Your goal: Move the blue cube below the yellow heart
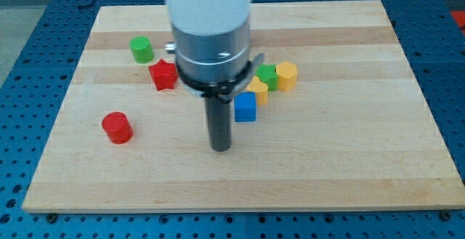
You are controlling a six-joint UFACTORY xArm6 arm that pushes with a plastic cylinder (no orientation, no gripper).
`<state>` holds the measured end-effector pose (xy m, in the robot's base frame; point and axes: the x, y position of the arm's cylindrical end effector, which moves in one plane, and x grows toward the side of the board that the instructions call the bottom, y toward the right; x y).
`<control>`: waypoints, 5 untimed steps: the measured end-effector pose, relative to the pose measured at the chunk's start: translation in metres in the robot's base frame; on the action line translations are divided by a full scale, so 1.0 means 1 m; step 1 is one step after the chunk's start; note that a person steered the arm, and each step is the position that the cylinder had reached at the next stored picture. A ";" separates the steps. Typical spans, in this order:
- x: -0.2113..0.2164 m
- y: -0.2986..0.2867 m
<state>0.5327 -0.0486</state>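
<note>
The blue cube [245, 107] sits near the middle of the wooden board [349, 159]. The yellow heart [259, 90] lies just above and to the right of it, touching or nearly touching its top right corner. My tip [220, 148] rests on the board below and to the left of the blue cube, a short gap away from it. The arm's white and grey body hides the board above the rod.
A green star-like block [267, 75] and a yellow hexagon [287, 75] sit right of the yellow heart. A red star [163, 74] and a green cylinder [141, 49] lie at the upper left. A red cylinder [116, 127] stands at the left.
</note>
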 end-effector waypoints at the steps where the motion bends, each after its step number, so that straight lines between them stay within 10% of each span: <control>1: -0.011 -0.031; 5: -0.032 0.021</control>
<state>0.5008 -0.0278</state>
